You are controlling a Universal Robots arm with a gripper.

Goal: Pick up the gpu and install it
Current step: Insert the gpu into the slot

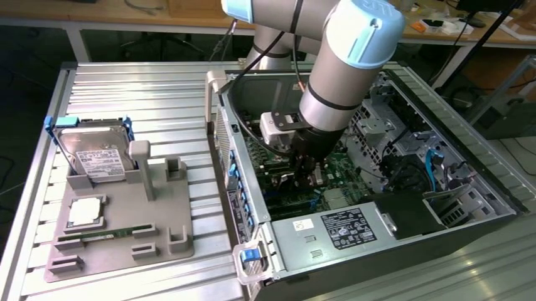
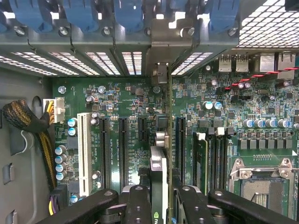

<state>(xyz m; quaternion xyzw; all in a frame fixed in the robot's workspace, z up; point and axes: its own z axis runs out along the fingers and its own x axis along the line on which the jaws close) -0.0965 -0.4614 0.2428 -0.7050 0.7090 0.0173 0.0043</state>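
One robot arm point(image 1: 335, 69) reached down into one open computer case point(image 1: 469, 188) that lay on its side on the ribbed metal worktop point(image 1: 134, 81). The arm came in from the far side, its grey and pale blue wrist tilted steeply downward, so that the hand point(image 1: 303, 168) stood low inside the case, just above the green motherboard point(image 1: 343, 172).

In the wrist view the hand point(image 2: 161, 200) had its two black fingers point(image 2: 138, 205) pinching one gpu point(image 2: 160, 172), held edge-on between them. The card stood upright over the motherboard point(image 2: 126, 102), in line with the row of long black expansion slots point(image 2: 122, 144); I counted four such black slots and one white slot point(image 2: 84, 151). The card's silver end bracket point(image 2: 168, 44) lay against the rear wall of the case, under a row of blue slot clips point(image 2: 126, 14). Whether the card was fully seated in its slot could not be told.

The case also held one power supply with a white label point(image 1: 343, 229), one empty processor socket point(image 2: 259, 186), and one bundle of yellow and black cables point(image 2: 28, 123).

To the exterior view's left of the case, one grey holder tray point(image 1: 117, 238) sat on the worktop. It carried one hard drive point(image 1: 96, 153) with a white label in a blue frame, standing tilted at its far end, one square silver processor point(image 1: 85, 212) lying flat, and one narrow green memory stick point(image 1: 105, 235) in a slot near its front.
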